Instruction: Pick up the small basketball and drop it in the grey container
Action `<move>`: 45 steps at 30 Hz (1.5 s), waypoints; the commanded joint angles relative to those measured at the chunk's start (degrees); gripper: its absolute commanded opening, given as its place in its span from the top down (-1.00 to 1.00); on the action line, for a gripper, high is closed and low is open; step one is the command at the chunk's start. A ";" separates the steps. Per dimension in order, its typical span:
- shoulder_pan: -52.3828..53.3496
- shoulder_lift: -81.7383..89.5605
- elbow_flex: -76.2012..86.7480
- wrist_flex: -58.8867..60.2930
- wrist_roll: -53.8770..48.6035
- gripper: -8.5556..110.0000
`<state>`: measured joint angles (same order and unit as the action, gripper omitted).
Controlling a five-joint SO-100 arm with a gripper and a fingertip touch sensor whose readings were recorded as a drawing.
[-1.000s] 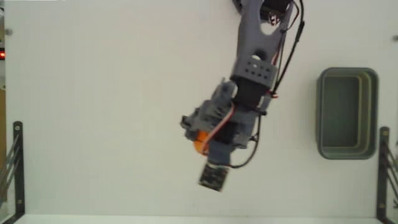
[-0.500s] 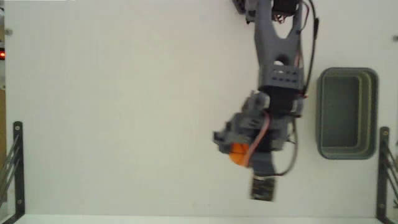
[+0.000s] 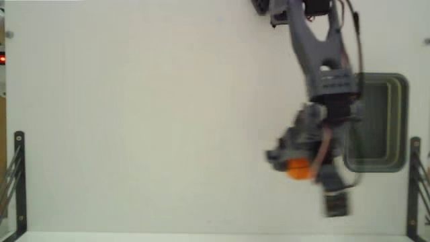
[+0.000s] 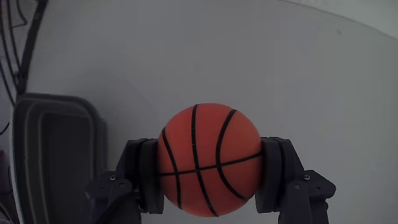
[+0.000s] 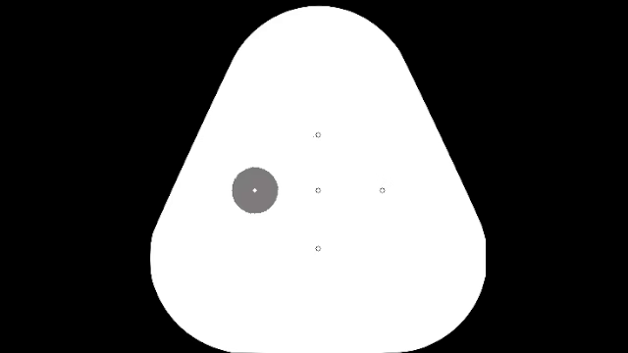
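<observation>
In the wrist view the fingers (image 4: 146, 177) are clenched on the small basketball (image 4: 208, 160), one pad pressed against each side of it, so the ball sits squarely between them and bulges out above their tips. The ball is round, with no long axis of its own; its black seam lines run mostly upright in this view, crossed by one seam that arcs from finger to finger. Its skin is a matte orange-red. The grey container (image 4: 56, 155) lies off to the left of the fingers in the wrist view, its long axis running up and down the picture, its thick rounded rim dark against the pale tabletop (image 4: 249, 62). In the fixed view the gripper (image 3: 302, 168) holds the ball just left of the container (image 3: 398, 121), apart from its rim.
</observation>
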<state>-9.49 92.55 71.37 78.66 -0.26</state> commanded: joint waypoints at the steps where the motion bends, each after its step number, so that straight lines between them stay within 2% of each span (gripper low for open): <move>1: -4.32 1.36 -2.81 1.15 0.26 -0.47; 24: -23.31 0.71 -4.95 2.67 0.26 -0.47; 45: -27.91 0.55 -5.47 3.04 0.26 -0.47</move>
<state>-36.21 92.11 67.76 80.86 -0.26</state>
